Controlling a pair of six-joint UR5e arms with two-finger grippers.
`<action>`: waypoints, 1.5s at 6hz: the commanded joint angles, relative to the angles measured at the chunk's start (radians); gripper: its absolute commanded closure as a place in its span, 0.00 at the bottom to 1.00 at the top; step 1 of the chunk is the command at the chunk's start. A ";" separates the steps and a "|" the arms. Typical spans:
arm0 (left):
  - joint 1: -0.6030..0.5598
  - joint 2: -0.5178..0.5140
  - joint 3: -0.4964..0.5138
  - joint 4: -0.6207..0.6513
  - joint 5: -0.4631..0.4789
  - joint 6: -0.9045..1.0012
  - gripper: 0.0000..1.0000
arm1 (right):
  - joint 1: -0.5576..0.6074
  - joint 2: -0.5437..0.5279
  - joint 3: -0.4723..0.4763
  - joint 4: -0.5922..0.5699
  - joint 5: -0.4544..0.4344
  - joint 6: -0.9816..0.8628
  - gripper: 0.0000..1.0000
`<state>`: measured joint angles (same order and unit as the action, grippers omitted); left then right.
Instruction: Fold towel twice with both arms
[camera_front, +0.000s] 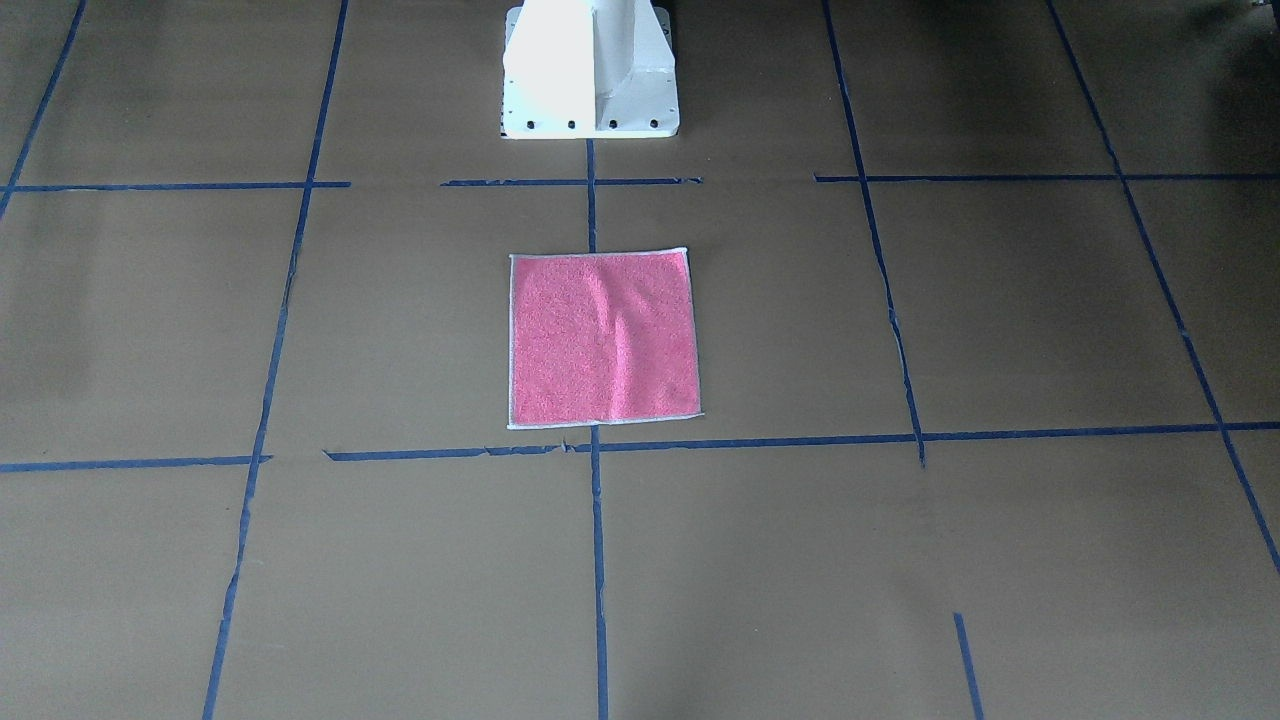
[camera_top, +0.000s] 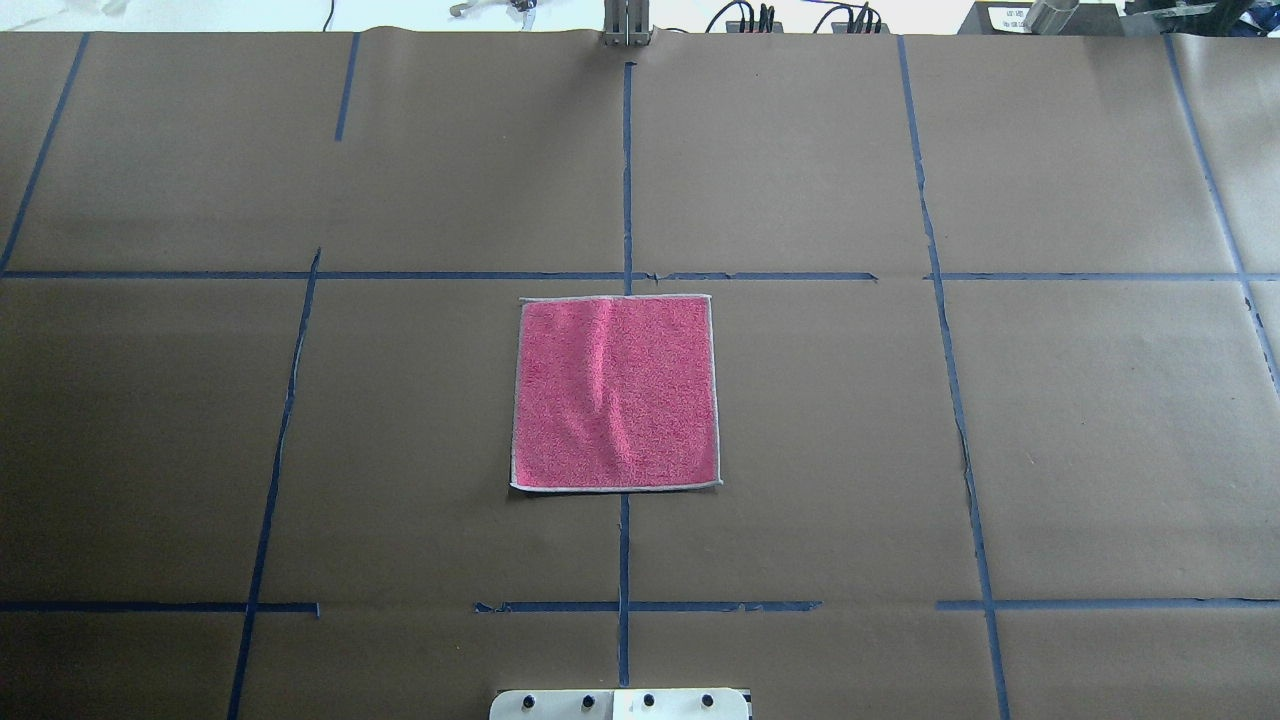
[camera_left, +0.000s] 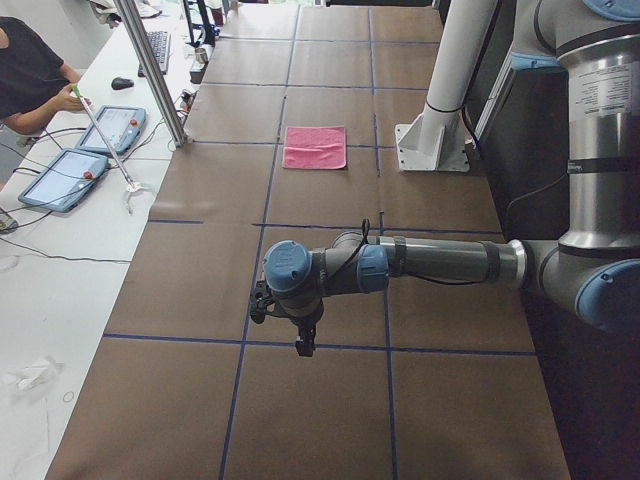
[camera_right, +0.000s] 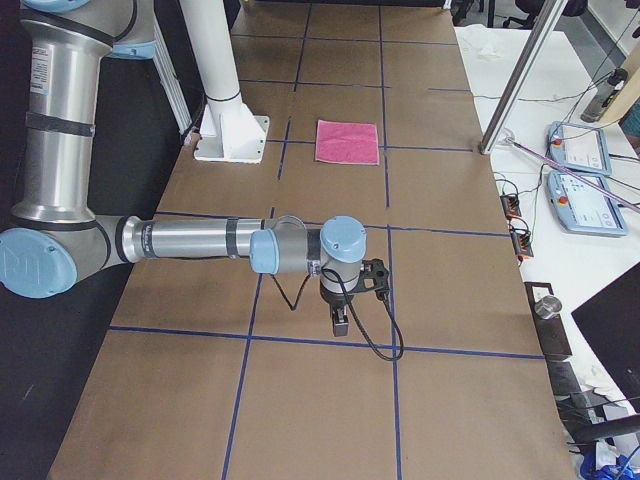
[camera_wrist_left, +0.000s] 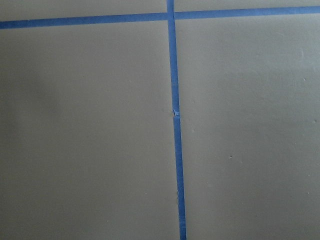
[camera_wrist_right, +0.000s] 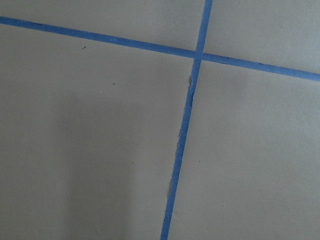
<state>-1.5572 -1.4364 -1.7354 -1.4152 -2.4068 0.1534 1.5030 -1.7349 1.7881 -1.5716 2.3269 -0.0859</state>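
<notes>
The towel (camera_top: 615, 392) lies flat, pink face up, mid-desk (camera_top: 1000, 450). Left pincer (camera_left: 303, 347) and right pincer (camera_right: 339, 325) hang well apart from it; I cannot tell if either is released or clenched.

The black two-finger left gripper (camera_left: 302, 346) and right gripper (camera_right: 340, 322) show only in side views, their jaws too small to judge. The white metal pedestal (camera_front: 560, 80) is cut off by the top edge.

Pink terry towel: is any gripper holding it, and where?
No. The pink square terry towel lies flat, untouched; left gripper and right gripper hang far away.
</notes>
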 joint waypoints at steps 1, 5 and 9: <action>0.003 0.002 0.003 0.002 -0.008 -0.003 0.00 | -0.001 0.001 -0.003 0.005 0.000 0.000 0.00; 0.009 0.004 -0.006 -0.016 -0.006 -0.002 0.00 | -0.001 0.000 -0.004 0.013 0.023 0.003 0.00; 0.011 0.002 0.017 -0.034 -0.014 0.006 0.00 | -0.140 0.014 0.063 0.087 0.117 0.148 0.00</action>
<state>-1.5463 -1.4338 -1.7235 -1.4388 -2.4198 0.1547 1.4117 -1.7286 1.8261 -1.4909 2.4152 -0.0251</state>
